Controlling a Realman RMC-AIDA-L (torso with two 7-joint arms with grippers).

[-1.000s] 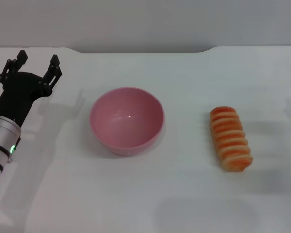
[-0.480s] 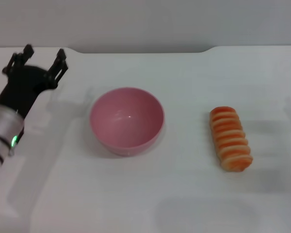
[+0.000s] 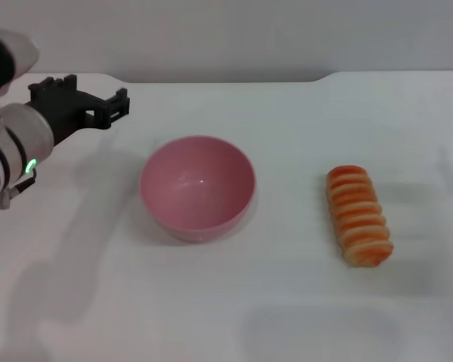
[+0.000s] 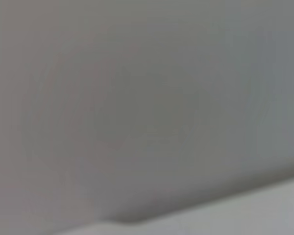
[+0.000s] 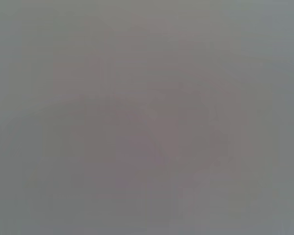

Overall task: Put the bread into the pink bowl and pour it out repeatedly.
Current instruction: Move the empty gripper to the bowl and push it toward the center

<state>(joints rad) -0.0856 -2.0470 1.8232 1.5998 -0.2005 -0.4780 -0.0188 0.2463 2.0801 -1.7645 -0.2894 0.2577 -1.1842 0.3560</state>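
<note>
The pink bowl point(image 3: 198, 187) stands upright and empty on the white table, left of centre in the head view. The bread point(image 3: 359, 215), an orange-brown ridged loaf with cream stripes, lies on the table well to the right of the bowl, ridged side up. My left gripper point(image 3: 94, 92) is open and empty, raised at the far left, behind and to the left of the bowl and apart from it. My right gripper is out of view. Neither wrist view shows the bowl or the bread.
The white table point(image 3: 287, 302) ends at a grey wall point(image 3: 226, 34) at the back. The left wrist view shows only the grey wall and a strip of the table's edge point(image 4: 245, 215). The right wrist view shows plain grey.
My left arm has risen and swung, and its gripper has moved back and to the right, nearer the bowl. The bowl and the bread have not moved.
</note>
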